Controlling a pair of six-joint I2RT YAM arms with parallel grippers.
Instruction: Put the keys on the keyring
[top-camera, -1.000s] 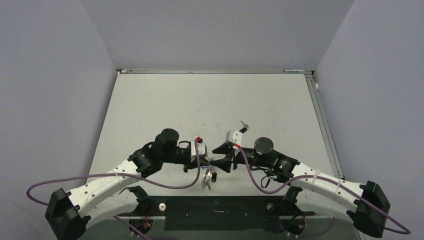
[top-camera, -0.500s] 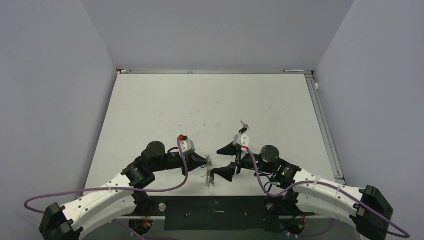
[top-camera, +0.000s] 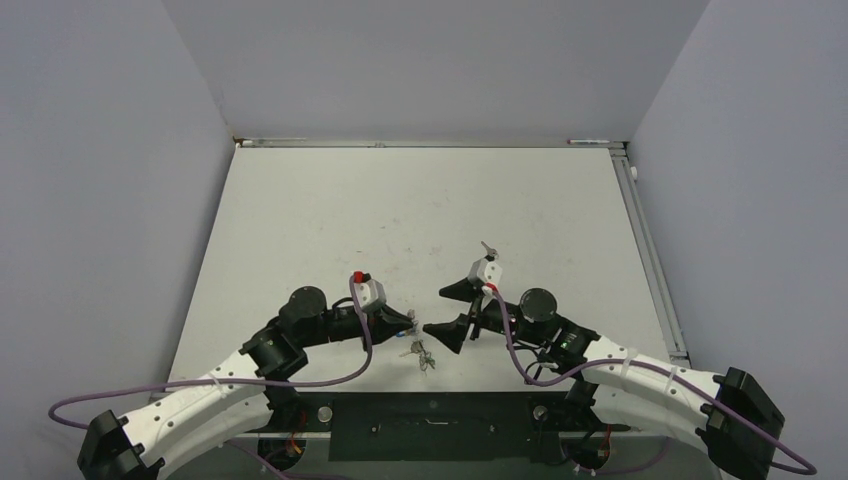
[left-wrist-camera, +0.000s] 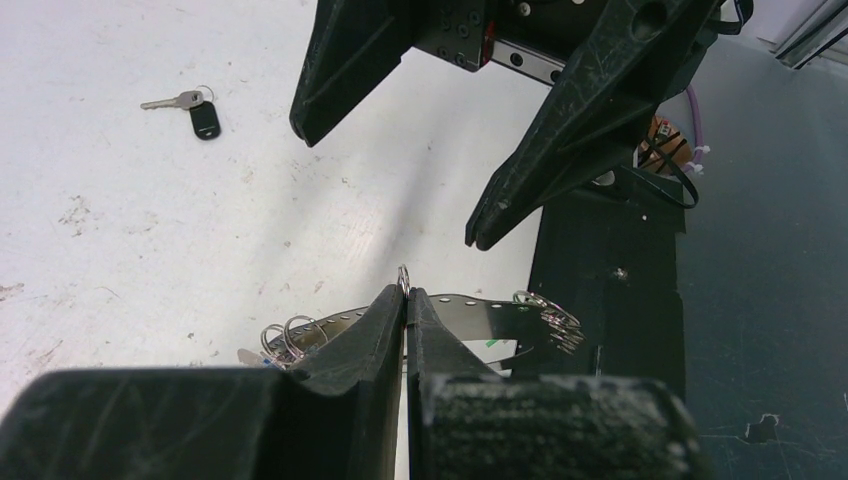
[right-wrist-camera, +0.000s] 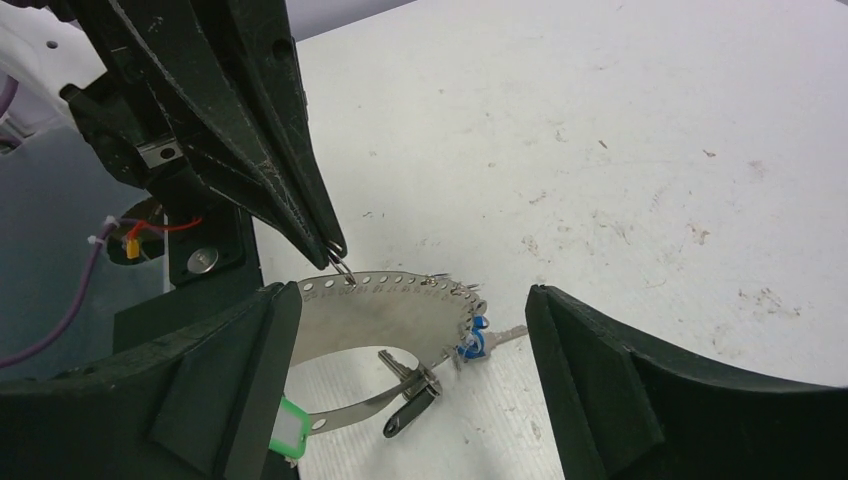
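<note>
The left pincer (left-wrist-camera: 403, 300) is clamping shut on a small wire ring (left-wrist-camera: 403, 275) at the upper edge of the keyring (right-wrist-camera: 395, 315). In these views the keyring is showing as a curved, perforated metal band rather than thin wire. It is sitting in the lower middle of the top view, close to the near edge of the worktop (top-camera: 400, 200). The grip appears to be propping that edge up and steadying the band so the other arm can work on it. Whether the lower part is resting on the worktop I cannot tell. Several keys are already hanging from the band in the lower centre of the right wrist view: a blue-headed key (right-wrist-camera: 470, 340), a black-headed key (right-wrist-camera: 410, 408) and, at the lower left edge, something with a green head (right-wrist-camera: 283, 425). The right pincer (top-camera: 435, 311) is standing wide open and gripping nothing, with its two fingers pointing toward the band from either side. That probably means it is either lining up on the ring or has no job there at present. One loose key (left-wrist-camera: 190, 105) with a black head is lying flat in the upper left of the left wrist view, well apart from the band — so the task is looking unfinished, and fetching that key is likely falling to the free right arm.
</note>
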